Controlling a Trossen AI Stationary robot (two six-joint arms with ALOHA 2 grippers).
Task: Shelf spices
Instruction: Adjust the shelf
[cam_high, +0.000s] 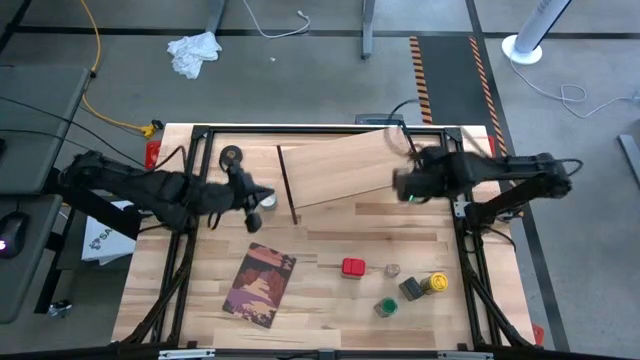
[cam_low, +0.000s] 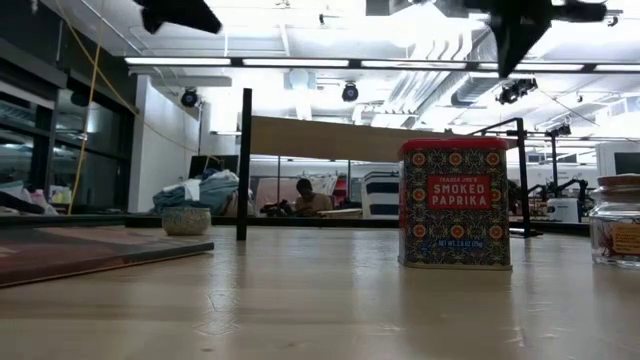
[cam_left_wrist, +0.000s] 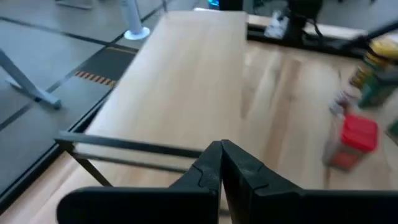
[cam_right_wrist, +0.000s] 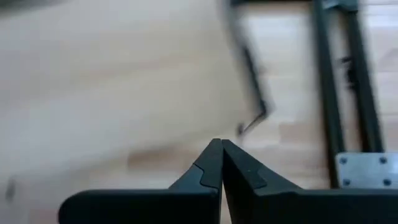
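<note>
Two closed, empty pincers, left (cam_high: 262, 194) and right (cam_high: 400, 185), flank the shelf (cam_high: 340, 170) at upper centre; spices (cam_high: 352, 267) sit lower right.

Both arms reach inward over the table, left gripper (cam_left_wrist: 221, 163) and right gripper (cam_right_wrist: 221, 160) with jaws closed.

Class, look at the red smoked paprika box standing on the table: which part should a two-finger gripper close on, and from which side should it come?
Probably from above, closing on the red box across two opposite flat sides near its top. It stands upright and alone, with a clear glass jar beside it but apart, so fingers should fit either side.
</note>
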